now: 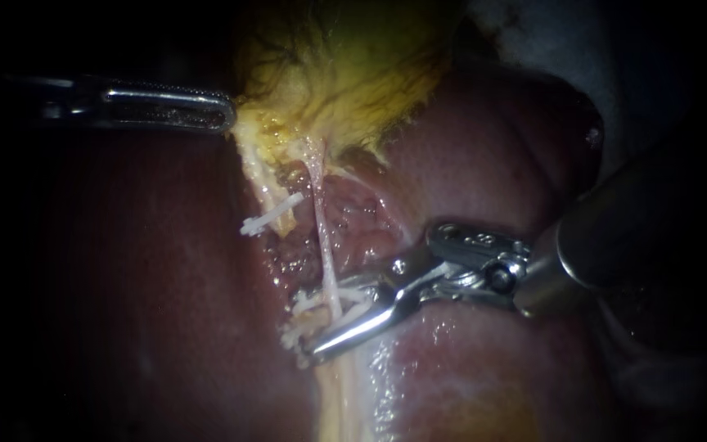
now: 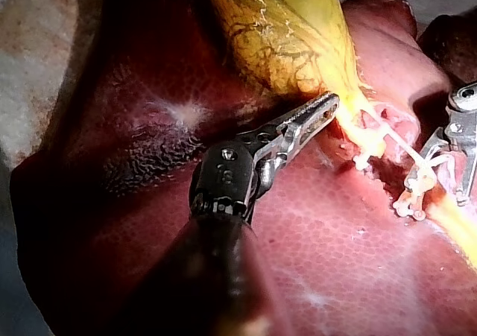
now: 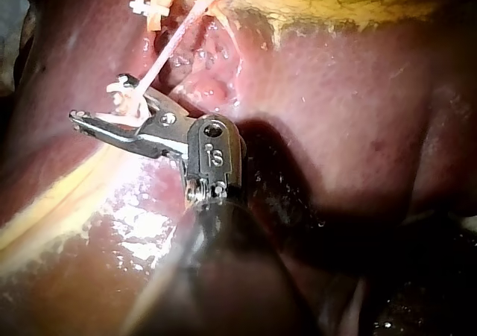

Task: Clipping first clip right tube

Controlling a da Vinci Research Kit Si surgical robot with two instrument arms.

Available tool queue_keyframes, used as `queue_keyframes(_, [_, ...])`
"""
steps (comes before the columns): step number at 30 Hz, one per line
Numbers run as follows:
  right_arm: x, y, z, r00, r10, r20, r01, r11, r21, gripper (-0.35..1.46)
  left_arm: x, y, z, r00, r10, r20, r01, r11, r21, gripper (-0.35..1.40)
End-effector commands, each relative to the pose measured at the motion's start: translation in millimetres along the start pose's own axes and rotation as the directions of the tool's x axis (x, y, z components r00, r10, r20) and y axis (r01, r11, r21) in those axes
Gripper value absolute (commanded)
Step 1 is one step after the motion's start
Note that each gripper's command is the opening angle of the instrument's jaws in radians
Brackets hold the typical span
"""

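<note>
Left instrument (image 1: 221, 115): comes in far left, jaws closed on gallbladder (image 1: 345, 74) edge, at top of left tube (image 1: 257, 176).
Right instrument (image 1: 319, 324): comes in from right, jaws spread, carrying white clip (image 1: 314, 304) between them.
Right tube (image 1: 323, 229): thin pale strand from gallbladder down across raw liver (image 1: 493, 164) bed, passing between the 2 right jaws; clip arms sit either side of it, clip open.
Other clip (image 1: 272, 213): 1 white clip across left tube, farther up, apart from right jaws.
</note>
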Motion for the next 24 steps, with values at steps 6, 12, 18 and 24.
queue_keyframes(6, [0.0,-0.8,0.6,1.000,-0.004,0.007,0.004,0.997,0.076,0.51,0.0,0.0,0.0,1.0000,0.000,0.000,0.000,1.000,0.000,-0.35])
queue_keyframes(12, [0.0,-1.1,0.8,1.000,-0.007,0.022,0.004,0.994,0.108,0.44,0.0,0.0,0.0,1.0000,0.000,0.000,0.000,1.000,0.000,-0.35])
queue_keyframes(18, [0.2,-0.5,0.6,1.000,-0.005,0.010,0.004,0.996,0.091,0.08,0.0,0.0,0.0,1.0000,0.000,0.000,0.000,1.000,0.000,-0.35])
queue_keyframes(24, [0.3,-0.4,0.3,1.000,-0.004,0.006,0.003,0.996,0.086,-0.35,0.0,0.0,0.0,1.0000,0.000,0.000,0.000,1.000,0.000,-0.35])
